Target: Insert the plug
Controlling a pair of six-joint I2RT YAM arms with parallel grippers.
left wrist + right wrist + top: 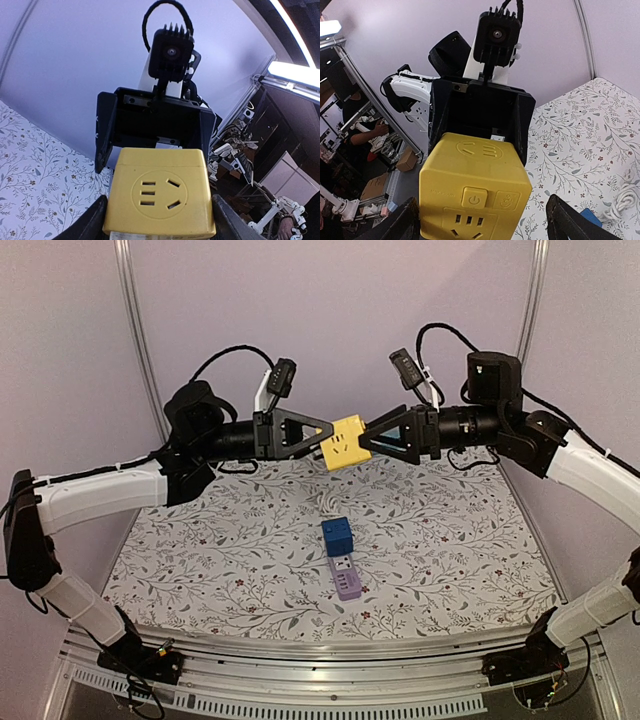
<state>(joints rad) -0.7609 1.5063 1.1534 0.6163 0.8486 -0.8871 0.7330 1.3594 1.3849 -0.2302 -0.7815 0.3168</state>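
Hanging over the floral table (450, 540), the left gripper (324, 437) is pinching the yellow socket cube (346, 443) between its 2 fingers in midair, while the right gripper (370, 439) is facing it, fingers spread either side of that cube. Below the fingers, a purple power strip (347, 580) is lying with a blue cube (337, 536) at its far end.

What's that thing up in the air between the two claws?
A yellow socket cube fills the gap between the left claw and the right claw. The wrist views show it most clearly.
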